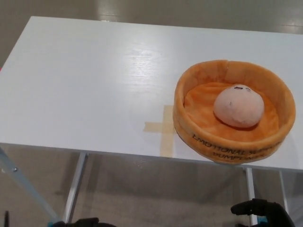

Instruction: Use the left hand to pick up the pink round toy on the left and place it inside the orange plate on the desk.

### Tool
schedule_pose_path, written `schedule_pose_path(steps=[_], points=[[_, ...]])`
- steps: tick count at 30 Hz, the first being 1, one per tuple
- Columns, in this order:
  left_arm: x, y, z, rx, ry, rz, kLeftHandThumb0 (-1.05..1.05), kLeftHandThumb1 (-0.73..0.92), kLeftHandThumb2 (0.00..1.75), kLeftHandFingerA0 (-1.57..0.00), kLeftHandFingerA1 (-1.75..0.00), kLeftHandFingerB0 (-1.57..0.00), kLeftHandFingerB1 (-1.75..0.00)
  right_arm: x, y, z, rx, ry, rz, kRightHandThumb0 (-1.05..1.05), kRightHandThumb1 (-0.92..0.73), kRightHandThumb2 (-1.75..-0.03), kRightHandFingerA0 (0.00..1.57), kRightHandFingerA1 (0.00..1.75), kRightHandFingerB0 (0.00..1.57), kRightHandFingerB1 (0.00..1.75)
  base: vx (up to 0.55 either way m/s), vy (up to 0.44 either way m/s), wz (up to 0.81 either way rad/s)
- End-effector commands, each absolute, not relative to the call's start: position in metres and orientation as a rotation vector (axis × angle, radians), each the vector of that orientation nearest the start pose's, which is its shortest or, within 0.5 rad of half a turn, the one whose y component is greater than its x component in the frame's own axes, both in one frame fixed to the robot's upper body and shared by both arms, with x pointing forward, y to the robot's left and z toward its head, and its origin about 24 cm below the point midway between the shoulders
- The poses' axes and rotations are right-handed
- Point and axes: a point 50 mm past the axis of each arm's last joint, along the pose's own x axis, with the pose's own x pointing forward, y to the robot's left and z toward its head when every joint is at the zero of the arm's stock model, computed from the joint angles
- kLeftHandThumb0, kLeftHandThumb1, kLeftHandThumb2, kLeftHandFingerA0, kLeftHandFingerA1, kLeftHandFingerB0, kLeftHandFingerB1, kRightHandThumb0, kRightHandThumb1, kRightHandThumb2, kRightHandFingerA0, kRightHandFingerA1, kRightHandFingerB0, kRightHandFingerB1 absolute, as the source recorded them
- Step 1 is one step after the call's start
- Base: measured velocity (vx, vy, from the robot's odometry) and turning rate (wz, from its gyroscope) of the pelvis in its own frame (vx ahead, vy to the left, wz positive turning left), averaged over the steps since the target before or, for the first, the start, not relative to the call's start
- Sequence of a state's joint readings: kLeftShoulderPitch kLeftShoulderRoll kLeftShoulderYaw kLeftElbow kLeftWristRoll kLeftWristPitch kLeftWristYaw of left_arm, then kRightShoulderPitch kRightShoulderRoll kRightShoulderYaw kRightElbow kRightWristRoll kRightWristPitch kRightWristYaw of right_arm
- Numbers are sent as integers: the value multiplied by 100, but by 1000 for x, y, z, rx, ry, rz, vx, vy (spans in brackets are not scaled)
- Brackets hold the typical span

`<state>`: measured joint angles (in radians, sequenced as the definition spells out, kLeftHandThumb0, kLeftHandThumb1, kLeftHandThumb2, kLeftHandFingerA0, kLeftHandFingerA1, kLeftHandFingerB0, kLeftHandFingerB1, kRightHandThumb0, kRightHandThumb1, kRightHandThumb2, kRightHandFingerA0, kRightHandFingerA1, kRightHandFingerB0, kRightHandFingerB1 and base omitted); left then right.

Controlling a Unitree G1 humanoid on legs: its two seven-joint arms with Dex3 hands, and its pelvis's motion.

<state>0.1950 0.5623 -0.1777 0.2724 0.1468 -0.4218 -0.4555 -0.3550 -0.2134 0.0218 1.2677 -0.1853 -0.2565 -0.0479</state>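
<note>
The pink round plush toy (pixel 238 106) lies inside the soft orange fabric plate (pixel 199 137), resting slightly toward 3 o'clock of the plate's centre on its padded floor, with a small dark face mark at its 12 o'clock side. The plate sits on the white rectangular desk (pixel 94 85), at about 3 o'clock of the desk's middle, its rim just beside a cross of beige tape (pixel 160 127) at the plate's 9 o'clock.

Judged from how things lie, the placing looks done. The toy appears light, soft and squashy, not fragile and not slippery; it should be taken across its widest middle, 1 finger on each side, thumb opposite.

The left hand (pixel 85 222) shows only as a dark sliver at the picture's 7 o'clock edge, below the desk, clear of everything; whether its fingers are apart cannot be told. The right hand (pixel 259 212) hangs at 5 o'clock, holding nothing, fingers loosely curled.
</note>
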Motion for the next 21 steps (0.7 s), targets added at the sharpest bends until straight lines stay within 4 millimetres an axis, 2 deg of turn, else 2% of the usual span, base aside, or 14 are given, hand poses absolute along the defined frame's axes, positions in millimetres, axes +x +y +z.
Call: schedule_pose_path(steps=[1,2,8,12,13,15,16,17,18,19,20,21], points=[[182,213,-85,939,466,-553,-32,44,97,-2,-50,0,-46,231,-217,-103,-402,689,3,-13,-58,-60,66,89,62,77,0,0,0],[183,213,-89,953,486,-541,-56,63,61,-9,-26,-15,-27,231,-217,-102,-394,686,-3,-14,-58,-60,66,91,63,79,0,0,0],[184,213,-104,973,540,-474,-62,69,64,-8,-24,-16,-26,233,-215,-102,-396,677,-3,-14,-58,-60,67,91,64,79,0,0,0],[178,222,-112,897,611,-382,-64,72,64,-6,-22,-13,-23,232,-213,-102,-404,671,4,-15,-56,-62,70,94,67,81,0,0,0],[178,225,-114,813,648,-334,-63,75,64,-9,-24,-15,-24,232,-215,-102,-405,670,4,-16,-56,-62,70,93,65,79,0,0,0],[178,226,-114,775,660,-321,-63,76,65,-11,-25,-15,-25,232,-215,-101,-405,671,3,-15,-56,-61,69,91,65,79,0,0,0],[180,226,-115,740,673,-314,-67,56,92,0,-40,-10,-43,233,-216,-101,-406,671,1,-15,-57,-61,68,90,64,79,0,0,0],[181,226,-115,735,678,-315,-67,56,92,0,-40,-10,-43,233,-217,-101,-405,672,1,-15,-57,-61,68,90,64,79,0,0,0],[183,225,-115,731,679,-315,-34,51,104,-1,-49,0,-47,234,-217,-100,-402,672,-1,-21,-43,-86,69,86,63,79,0,0,0],[184,225,-115,728,680,-315,-34,51,104,-1,-49,0,-47,234,-217,-100,-400,673,-2,-21,-43,-86,69,86,63,79,0,0,0],[185,225,-115,724,680,-315,-34,51,104,-1,-50,0,-47,236,-218,-99,-405,669,-1,-16,-57,-61,70,94,67,80,0,0,0],[186,225,-115,726,680,-316,-34,51,104,-1,-50,0,-47,236,-218,-99,-406,665,-2,-14,-55,-62,73,96,68,82,0,0,0]])
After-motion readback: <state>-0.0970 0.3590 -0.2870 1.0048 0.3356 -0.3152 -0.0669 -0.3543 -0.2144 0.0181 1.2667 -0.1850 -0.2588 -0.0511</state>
